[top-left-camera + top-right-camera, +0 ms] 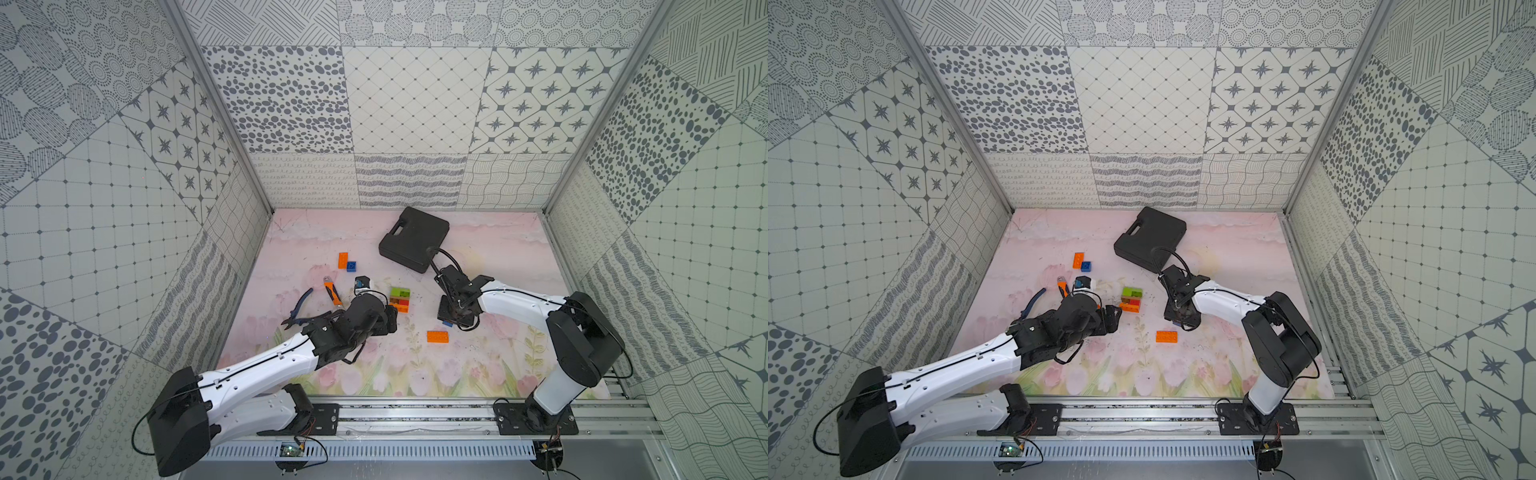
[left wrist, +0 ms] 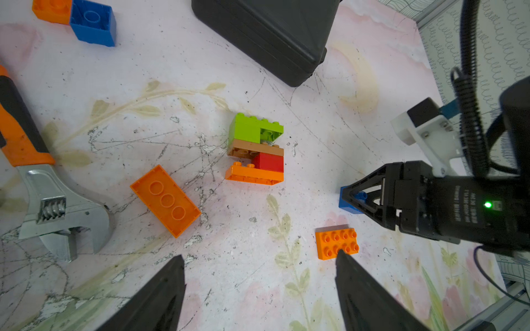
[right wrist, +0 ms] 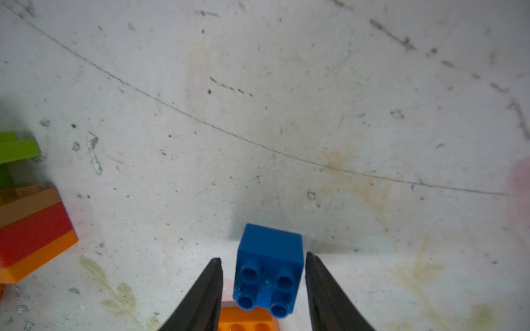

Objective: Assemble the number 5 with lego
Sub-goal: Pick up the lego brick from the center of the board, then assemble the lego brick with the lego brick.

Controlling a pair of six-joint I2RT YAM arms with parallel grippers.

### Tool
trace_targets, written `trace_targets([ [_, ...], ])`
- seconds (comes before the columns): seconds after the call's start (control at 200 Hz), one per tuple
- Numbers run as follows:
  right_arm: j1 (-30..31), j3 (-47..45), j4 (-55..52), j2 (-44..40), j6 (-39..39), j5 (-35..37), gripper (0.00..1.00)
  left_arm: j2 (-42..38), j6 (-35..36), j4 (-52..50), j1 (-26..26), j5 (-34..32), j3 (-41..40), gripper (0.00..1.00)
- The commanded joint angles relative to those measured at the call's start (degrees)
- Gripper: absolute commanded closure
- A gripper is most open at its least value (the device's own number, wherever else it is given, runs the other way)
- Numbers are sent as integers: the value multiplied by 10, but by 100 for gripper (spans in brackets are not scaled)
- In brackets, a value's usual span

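A lego stack (image 1: 400,300) (image 2: 255,152) of green, brown, red and orange bricks lies on its side mid-mat. My right gripper (image 3: 263,256) (image 1: 453,318) points down over a small blue brick (image 3: 269,266) (image 2: 348,200) that lies with its studs toward the wrist camera. Its jaws stand on either side of the brick, with a narrow gap on one side. My left gripper (image 2: 259,254) (image 1: 391,320) hovers open and empty just in front of the stack. A loose orange brick (image 1: 437,336) (image 2: 335,243) lies studs up beside one left fingertip.
An upside-down orange brick (image 2: 165,200) lies near an orange-handled wrench (image 2: 57,206). Another orange brick (image 1: 343,260) and a blue one (image 1: 351,266) sit farther back. Pliers (image 1: 301,307) lie at the left, and a black case (image 1: 415,239) stands behind.
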Motion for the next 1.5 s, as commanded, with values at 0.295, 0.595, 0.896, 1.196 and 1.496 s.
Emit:
trace_targets([
  [0.295, 0, 23, -47, 5, -32, 11, 73, 2, 15, 9, 7, -7, 10, 14],
  [0.595, 35, -15, -55, -80, -66, -19, 72, 2, 10, 28, 8, 17, -14, 12],
  [0.896, 76, -15, -48, -39, -79, -46, 71, 13, 9, 54, 11, 45, -22, 8],
  [1.196, 76, -10, -66, -6, -106, -42, 71, 17, 10, 51, 14, 44, -19, 7],
  [1.496, 77, -34, -40, 28, -109, -56, 70, 28, 11, 42, 15, 48, -9, 7],
])
